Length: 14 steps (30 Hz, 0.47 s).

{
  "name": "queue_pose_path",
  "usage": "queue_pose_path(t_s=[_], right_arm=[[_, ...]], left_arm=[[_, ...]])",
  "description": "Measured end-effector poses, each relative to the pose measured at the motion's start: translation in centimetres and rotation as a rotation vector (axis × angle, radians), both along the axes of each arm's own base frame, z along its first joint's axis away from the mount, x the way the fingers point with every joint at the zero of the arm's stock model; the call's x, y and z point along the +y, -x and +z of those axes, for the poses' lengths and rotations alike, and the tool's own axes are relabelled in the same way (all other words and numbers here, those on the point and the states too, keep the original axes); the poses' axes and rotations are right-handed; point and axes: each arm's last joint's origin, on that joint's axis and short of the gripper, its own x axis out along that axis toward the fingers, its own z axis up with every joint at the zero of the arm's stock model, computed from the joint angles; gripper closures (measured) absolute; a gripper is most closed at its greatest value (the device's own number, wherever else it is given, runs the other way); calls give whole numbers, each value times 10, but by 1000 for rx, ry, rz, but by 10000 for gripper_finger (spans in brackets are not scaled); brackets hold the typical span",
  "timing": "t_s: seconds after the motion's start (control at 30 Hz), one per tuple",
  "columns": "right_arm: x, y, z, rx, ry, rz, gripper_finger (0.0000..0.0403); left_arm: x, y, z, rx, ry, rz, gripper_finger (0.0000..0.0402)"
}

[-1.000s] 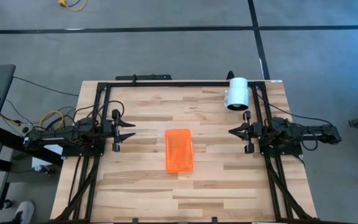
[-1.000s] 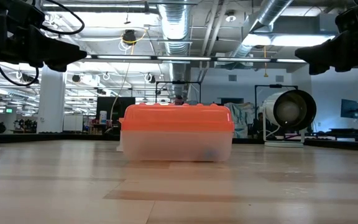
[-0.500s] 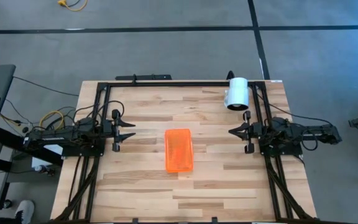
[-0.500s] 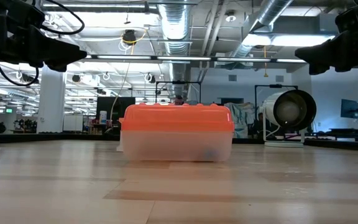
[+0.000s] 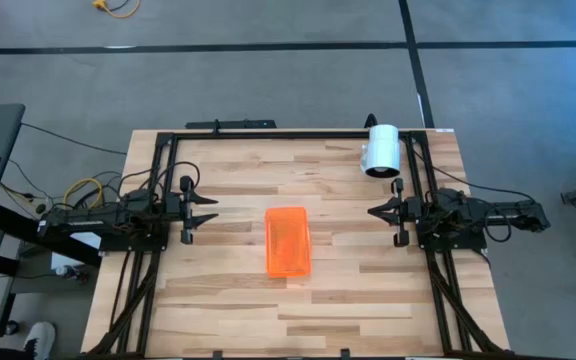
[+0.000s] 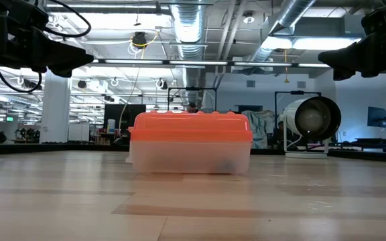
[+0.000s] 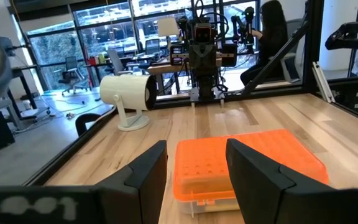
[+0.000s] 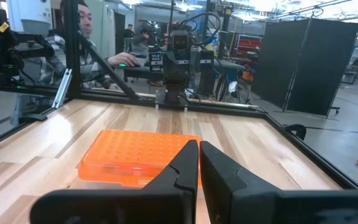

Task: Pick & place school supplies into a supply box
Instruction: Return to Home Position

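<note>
The supply box (image 5: 288, 241) is a clear case with its ridged orange lid shut, resting flat on its base at the table's middle (image 6: 190, 144). No pens, pencils or scissors show in any view. My left gripper (image 5: 215, 211) hovers above the table to the box's left, open and pointing at it; its fingers frame the box (image 7: 247, 165) in the left wrist view. My right gripper (image 5: 371, 212) hovers to the box's right, shut and pointing at the box (image 8: 138, 155).
A white cylinder (image 5: 380, 150) lies on a stand near the table's far right corner, also visible in the low view (image 6: 310, 119). A black frame (image 5: 268, 134) runs along the table's far edge and sides. People sit beyond the table (image 7: 272, 31), (image 8: 82, 28).
</note>
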Motion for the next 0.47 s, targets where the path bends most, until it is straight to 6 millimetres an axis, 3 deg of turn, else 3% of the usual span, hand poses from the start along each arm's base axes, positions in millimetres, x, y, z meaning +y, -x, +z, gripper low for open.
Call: queue_pose_path(t_s=[0.47], right_arm=[[0, 0, 0, 0, 0, 0, 392]], left_arm=[[0, 0, 0, 0, 4, 0, 244]])
